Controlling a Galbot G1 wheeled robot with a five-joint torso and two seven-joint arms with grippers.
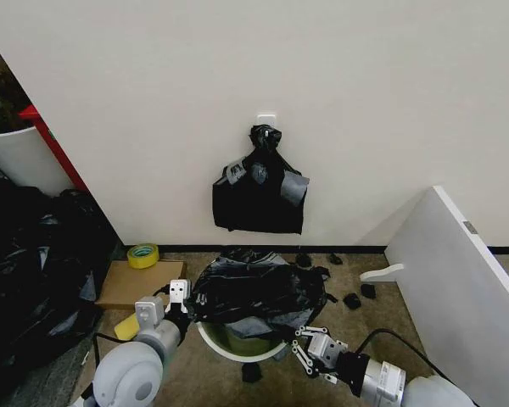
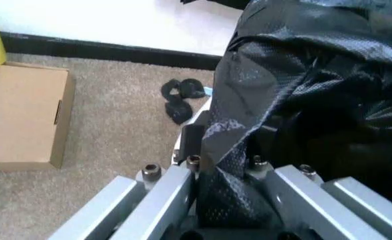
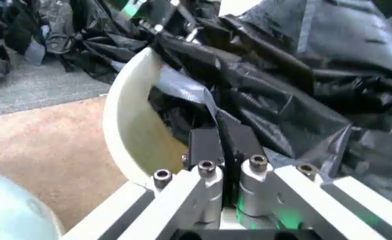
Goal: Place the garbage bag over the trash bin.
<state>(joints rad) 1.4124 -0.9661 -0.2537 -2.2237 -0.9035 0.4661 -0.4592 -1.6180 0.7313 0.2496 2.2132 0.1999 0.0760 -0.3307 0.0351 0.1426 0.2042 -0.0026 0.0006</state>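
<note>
On carpet by wall: trash bin (image 1: pixel 225 342), cream rim showing, inside partly visible. Garbage bag (image 1: pixel 256 292) heaped over bin's top, draping its far side. Left gripper (image 1: pixel 179 298) at bag's left edge, fingers clamped on plastic fold. Right gripper (image 1: pixel 308 346) at bin's right rim, fingers pinched on bag edge. Cardboard box (image 1: pixel 137 284) sits left of bin.

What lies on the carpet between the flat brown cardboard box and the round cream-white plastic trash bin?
In the left wrist view, small black scraps lie on bare carpet between the cardboard box and the trash bin.
</note>
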